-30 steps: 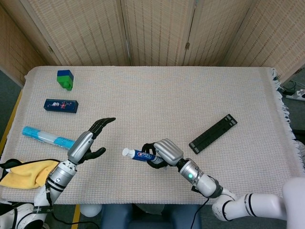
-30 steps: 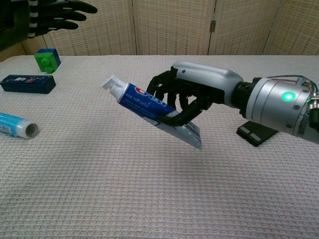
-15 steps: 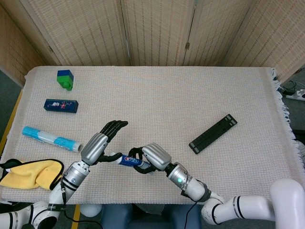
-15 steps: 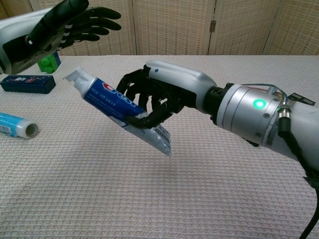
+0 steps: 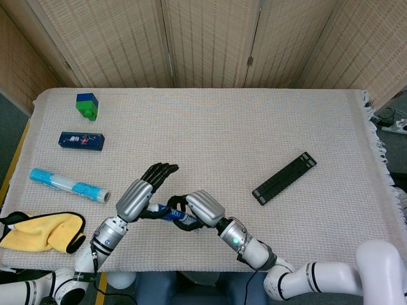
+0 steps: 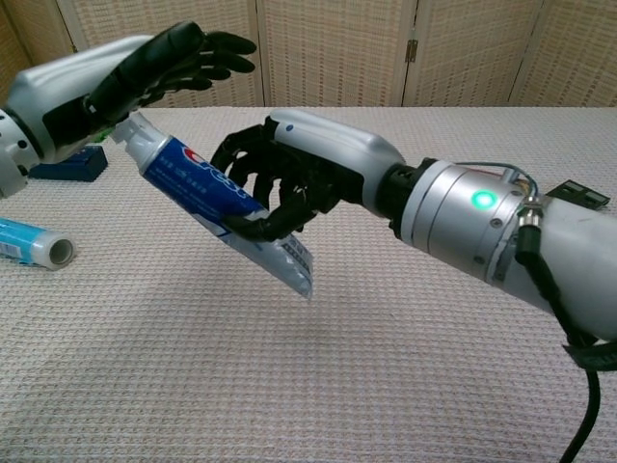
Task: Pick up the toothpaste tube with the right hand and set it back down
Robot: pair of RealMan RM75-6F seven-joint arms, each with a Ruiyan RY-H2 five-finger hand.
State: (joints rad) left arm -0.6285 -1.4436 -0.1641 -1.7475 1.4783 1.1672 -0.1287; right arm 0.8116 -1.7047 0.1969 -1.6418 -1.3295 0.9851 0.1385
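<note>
Clearly we have the toothpaste tube (image 6: 217,207) off the worktop (image 6: 318,386), gripped mid-body by our right robot hand (image 6: 289,178), cap end tilted up toward the left robot hand (image 6: 145,68). That left one hangs flat and empty, fingers spread; its palm seems to touch the cap, though we cannot be sure. To set down well, we should lower level, away from the left robot hand, and release only once the tube rests.

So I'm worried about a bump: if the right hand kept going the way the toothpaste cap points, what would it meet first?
Probably the left hand: the toothpaste tube held by the right hand has its cap right at that palm, though depth is unclear.
</note>
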